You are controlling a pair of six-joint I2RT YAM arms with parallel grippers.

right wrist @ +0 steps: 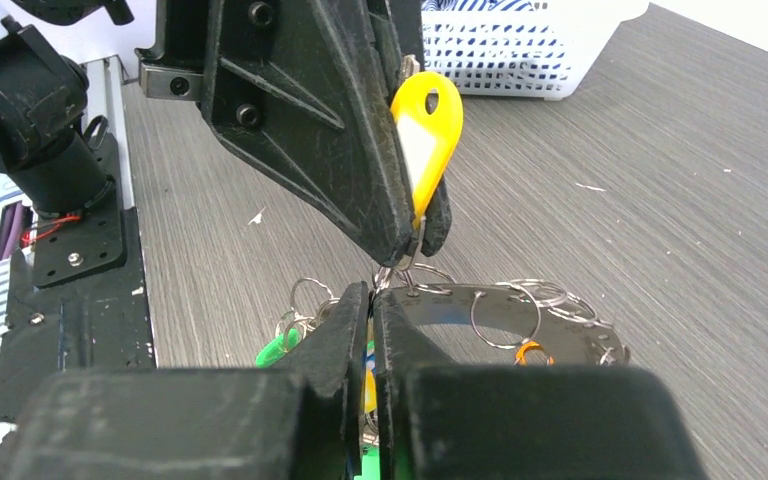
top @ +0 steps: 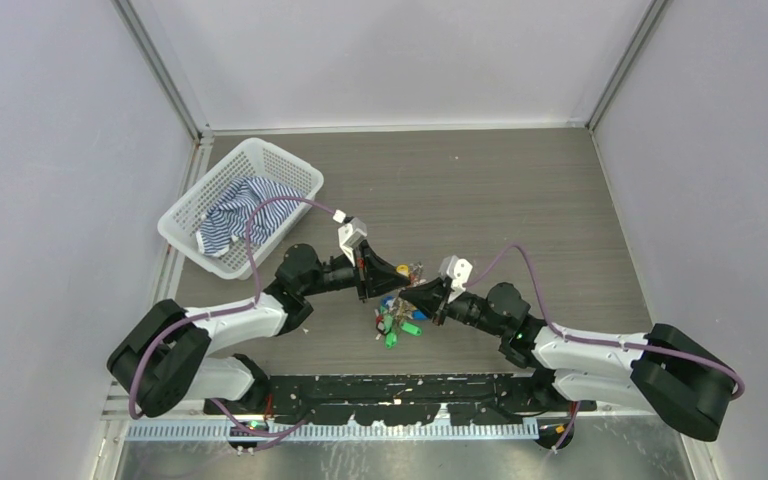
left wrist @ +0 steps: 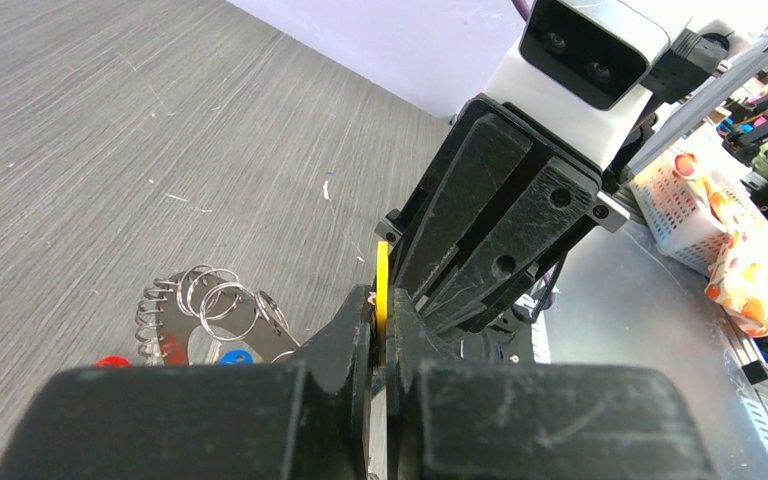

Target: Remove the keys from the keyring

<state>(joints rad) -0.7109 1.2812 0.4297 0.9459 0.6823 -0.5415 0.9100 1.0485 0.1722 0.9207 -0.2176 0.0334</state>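
Clamping a yellow teardrop plastic tag [right wrist: 426,140], the left gripper [right wrist: 405,250] meets the right gripper [right wrist: 372,315], which is pinched shut on the round silvery metal keyring [right wrist: 560,318]. The colour-headed metal keys [top: 397,322] bunch below, over the grey wood-grain table [top: 520,200]. The ring wants steadying while the tag slides round the coil, not yanked. In the right wrist view the tag's long axis stands upright, holed end uppermost.

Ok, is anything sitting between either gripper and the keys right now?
Nothing visible does. The left gripper is shut on a yellow tag of the keys. The right gripper is shut on the keyring just below that tag, so the two grippers meet tip to tip over the bunch.
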